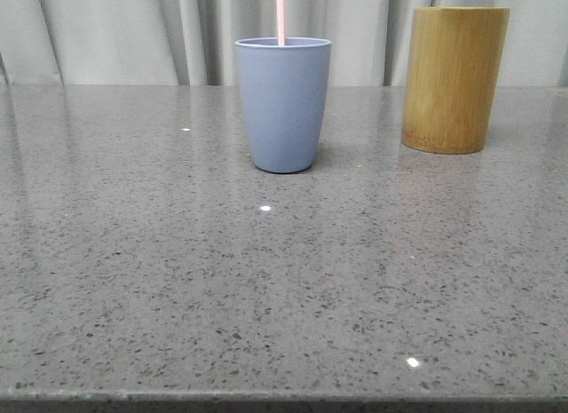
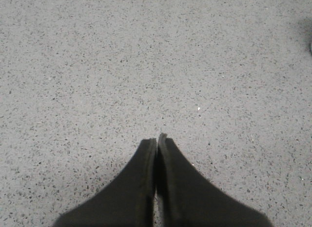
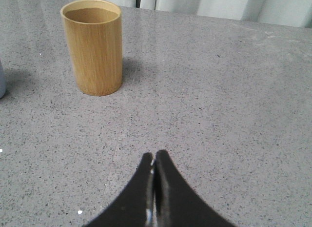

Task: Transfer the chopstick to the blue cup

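Speckled grey stone of the bench runs bare from its near edge up to the two cups, with a few bright glints of light on the polished surface. Toward the far edge, around the middle of its width, stands the blue cup, upright and resting on its rounded base. Out of its mouth rises the chopstick, a thin pale pink stick standing nearly vertical inside the cup and running out of the top of the front view. Well apart from the blue cup, nearer the far right corner, stands a bamboo cup, a taller yellow-brown cylinder, also upright; the right wrist view looks into its open mouth, though how deep it goes cannot be made out. Behind both, pale pleated curtains hang past the far edge.

In the left wrist view the left end effector hangs over plain stone with its dark fingers pressed together, nothing between them. In the right wrist view the right end effector is likewise closed tip to tip and empty, pointing across the bench with the bamboo cup some way beyond it.
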